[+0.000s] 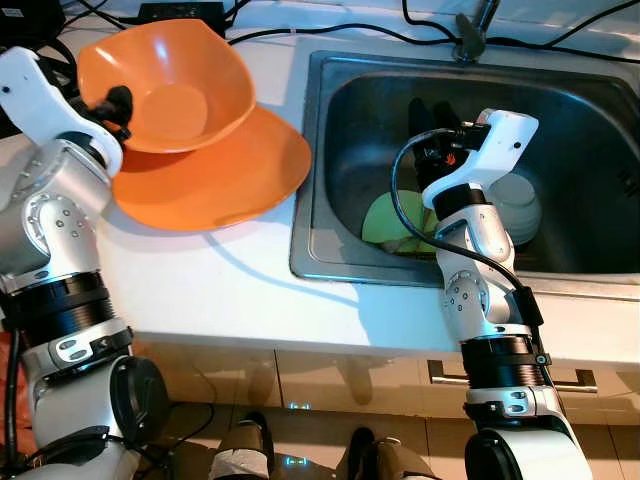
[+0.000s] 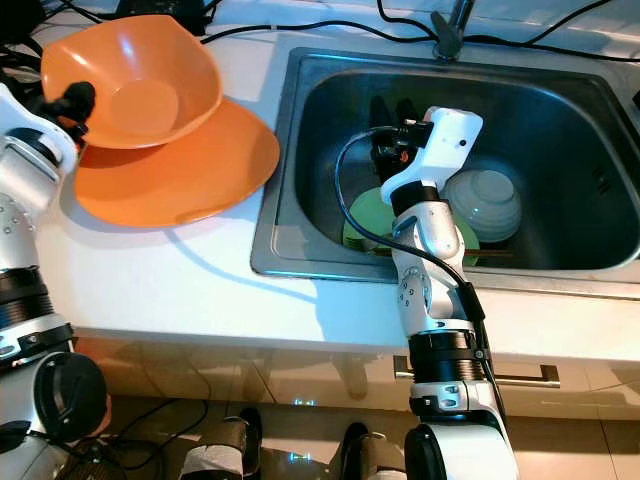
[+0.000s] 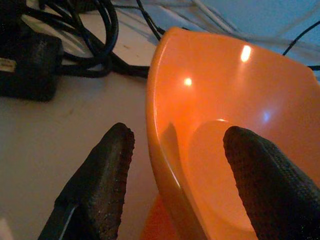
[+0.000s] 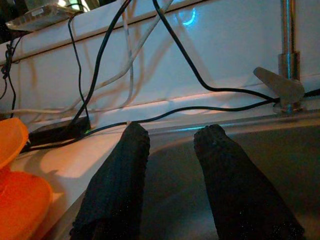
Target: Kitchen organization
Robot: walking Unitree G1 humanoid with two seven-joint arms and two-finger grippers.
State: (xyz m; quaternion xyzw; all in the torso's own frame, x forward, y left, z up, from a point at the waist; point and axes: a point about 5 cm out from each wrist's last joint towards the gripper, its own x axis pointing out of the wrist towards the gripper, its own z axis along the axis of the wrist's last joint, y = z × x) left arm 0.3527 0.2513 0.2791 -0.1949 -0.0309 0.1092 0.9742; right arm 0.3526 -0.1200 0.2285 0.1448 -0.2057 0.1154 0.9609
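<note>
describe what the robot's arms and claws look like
Both arms are jointed silver metal with black ring bands and white shells near the wrist. The left claw and right claw each have two long black fingers with a finely textured surface. A black cable loops along the right arm, with a small red spot by its wrist.

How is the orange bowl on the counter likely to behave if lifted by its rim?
The glossy orange plastic-looking bowl probably stays stiff and feels light. Its shiny wall, straddled by the left hand, may slip between the fingers. Already tilted on the flat orange plate, it seems apt to tip or slide.
</note>
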